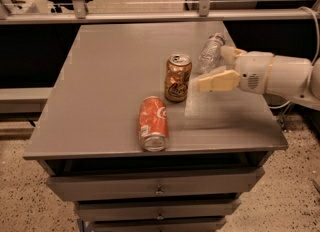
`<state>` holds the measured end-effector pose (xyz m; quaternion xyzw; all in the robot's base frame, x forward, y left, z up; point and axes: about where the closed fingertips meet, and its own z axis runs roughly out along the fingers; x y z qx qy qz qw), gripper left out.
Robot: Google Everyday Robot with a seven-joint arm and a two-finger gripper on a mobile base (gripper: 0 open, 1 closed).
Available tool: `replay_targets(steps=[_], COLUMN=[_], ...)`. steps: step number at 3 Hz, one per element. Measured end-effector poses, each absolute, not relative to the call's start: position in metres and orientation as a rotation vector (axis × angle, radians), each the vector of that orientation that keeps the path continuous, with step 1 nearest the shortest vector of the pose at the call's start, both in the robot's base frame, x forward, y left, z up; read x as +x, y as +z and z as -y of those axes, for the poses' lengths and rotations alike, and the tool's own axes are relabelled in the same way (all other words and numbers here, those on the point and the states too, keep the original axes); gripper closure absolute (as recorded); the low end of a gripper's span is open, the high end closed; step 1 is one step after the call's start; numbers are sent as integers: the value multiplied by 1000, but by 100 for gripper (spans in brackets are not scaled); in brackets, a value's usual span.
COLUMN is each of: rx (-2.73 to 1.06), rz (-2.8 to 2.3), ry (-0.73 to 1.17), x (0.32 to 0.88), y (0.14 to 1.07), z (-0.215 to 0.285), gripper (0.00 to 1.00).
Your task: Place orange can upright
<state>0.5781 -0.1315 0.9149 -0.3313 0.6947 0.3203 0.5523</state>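
The orange can point(178, 77), copper-orange with a mottled pattern and a silver top, stands upright near the middle of the grey table point(110, 71). My gripper point(220, 68) is just to the right of it, open and empty, a small gap away from the can. One finger point(216, 82) points left toward the can; the other finger point(229, 52) lies farther back beside the bottle.
A brighter red-orange can point(152, 122) with a white swirl lies on its side near the table's front edge. A clear plastic bottle point(210, 52) lies on its side at the back right, beside my gripper. Drawers sit below the tabletop.
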Motion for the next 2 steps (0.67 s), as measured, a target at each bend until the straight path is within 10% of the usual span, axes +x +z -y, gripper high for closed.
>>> replay_targets(steps=[2], rx=[-697], rz=[-1554], ry=[722], x=[564], y=[952], z=[175], gripper=[0])
